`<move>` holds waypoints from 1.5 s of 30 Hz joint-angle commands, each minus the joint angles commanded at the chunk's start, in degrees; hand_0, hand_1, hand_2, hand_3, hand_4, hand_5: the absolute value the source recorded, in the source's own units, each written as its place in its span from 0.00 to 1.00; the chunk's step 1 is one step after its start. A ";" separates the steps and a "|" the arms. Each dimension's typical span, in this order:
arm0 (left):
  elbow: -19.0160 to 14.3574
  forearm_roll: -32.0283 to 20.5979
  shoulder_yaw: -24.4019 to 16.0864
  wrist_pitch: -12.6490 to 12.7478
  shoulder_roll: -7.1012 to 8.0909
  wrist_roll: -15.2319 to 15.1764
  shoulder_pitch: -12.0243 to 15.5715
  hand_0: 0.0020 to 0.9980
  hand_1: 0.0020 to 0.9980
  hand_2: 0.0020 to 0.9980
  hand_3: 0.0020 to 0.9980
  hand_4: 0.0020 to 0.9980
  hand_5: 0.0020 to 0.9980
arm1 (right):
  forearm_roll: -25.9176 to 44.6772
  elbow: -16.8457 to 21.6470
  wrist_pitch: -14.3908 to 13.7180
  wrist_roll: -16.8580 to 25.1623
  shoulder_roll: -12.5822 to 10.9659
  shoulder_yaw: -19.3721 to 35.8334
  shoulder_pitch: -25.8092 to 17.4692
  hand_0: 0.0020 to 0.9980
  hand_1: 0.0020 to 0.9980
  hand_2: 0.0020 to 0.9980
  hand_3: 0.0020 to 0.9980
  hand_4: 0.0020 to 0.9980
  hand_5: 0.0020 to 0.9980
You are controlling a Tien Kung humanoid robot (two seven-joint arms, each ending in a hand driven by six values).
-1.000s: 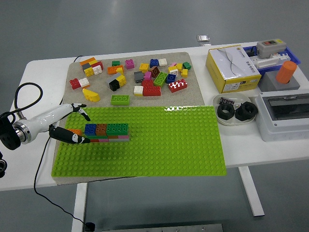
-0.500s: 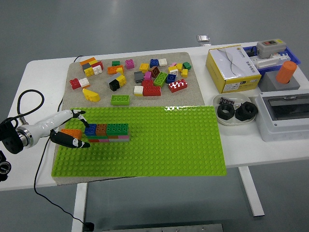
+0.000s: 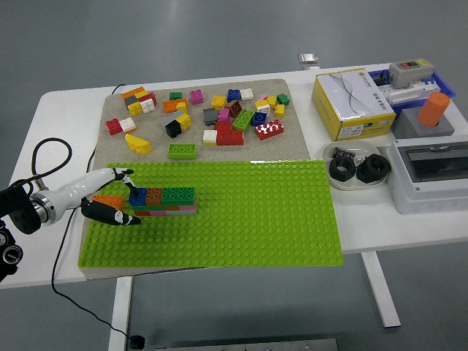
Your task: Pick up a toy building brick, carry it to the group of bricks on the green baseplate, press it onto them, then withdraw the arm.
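A: Item one, left hand (image 3: 110,196). Location and state?

B: At the left end of the green baseplate (image 3: 241,219), fingers spread, one white finger above and a dark one below. An orange brick (image 3: 108,200) sits between them. Whether the fingers actually touch it I cannot tell; they look slack rather than clamped.

A: Item two, orange brick. Position?

B: On the baseplate, just beside the blue end of the brick group (image 3: 162,199), at its left. Touching or a hair apart, too small to tell. The group itself: blue, brown and green on top, with red, green and pink showing beneath.

A: Step in hand?

B: Judged as the end of pressing, turning into withdrawal. The brick appears set down next to the row.

A: Next move requires?

B: Draw the arm back to the left and clear of the plate, fingers kept open so the brick is not dragged off its studs.

A: Changes against the earlier frames?

B: The hand has come down slightly, toward the plate. The orange brick, formerly mostly hidden under the fingers, is now plainly exposed. Brick group unmoved.

A: Remaining stock?

B: Loose bricks (image 3: 212,113) on the grey mat behind the plate, untouched. Right hand not in view.
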 joint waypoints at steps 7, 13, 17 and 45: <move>2.04 0.55 0.02 0.83 -1.16 -0.82 -0.38 0.99 0.99 0.97 0.62 1.00 0.32 | 0.00 0.00 0.04 0.08 0.02 -0.08 0.01 0.69 0.70 0.76 0.92 0.72 1.00; 3.82 0.47 -0.13 0.84 -1.92 -1.10 -0.58 0.99 0.99 0.97 0.62 1.00 0.32 | 0.18 0.00 0.03 0.14 0.05 -0.27 0.01 0.69 0.69 0.76 0.92 0.72 1.00; 4.92 0.02 -0.14 0.76 -2.25 -1.34 -0.92 0.99 0.99 0.97 0.62 1.00 0.32 | 0.25 0.00 0.04 0.20 0.06 -0.36 0.01 0.69 0.69 0.76 0.92 0.72 1.00; -2.30 1.57 -3.29 0.10 0.81 -0.45 -0.28 0.98 0.97 0.94 0.60 0.97 0.27 | -0.16 0.00 0.01 0.10 0.05 -0.14 -0.17 0.69 0.69 0.76 0.92 0.72 1.00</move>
